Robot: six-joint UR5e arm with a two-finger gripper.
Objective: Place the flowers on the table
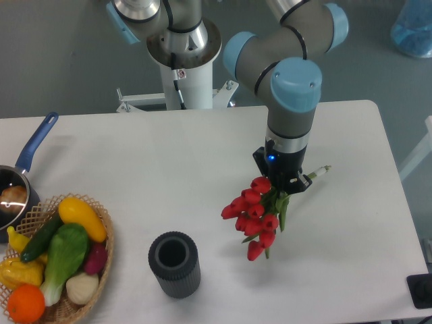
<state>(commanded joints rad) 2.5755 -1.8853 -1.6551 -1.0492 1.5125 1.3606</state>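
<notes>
1. Basket (pixel 101 270) of vegetables and fruit sits nearest the camera, well off to the tool's side at the table's corner; its lower rim is cut off by the frame.
2. Dark ribbed cup (pixel 174 264) stands upright, near the tool and apart from the flowers.
3. Flowers (pixel 255 216), a bunch of red tulips, hang just below the tool (pixel 282 183), blooms lowest and green stems running up into it, apparently above the table (pixel 135 175) and not yet laid down, ready to be lowered.
4. Tool seems pinched on the stems; its fingers are in view above the blooms.
5. Blue-handled pot (pixel 20 182) lies far off, partly cut by the edge.
</notes>
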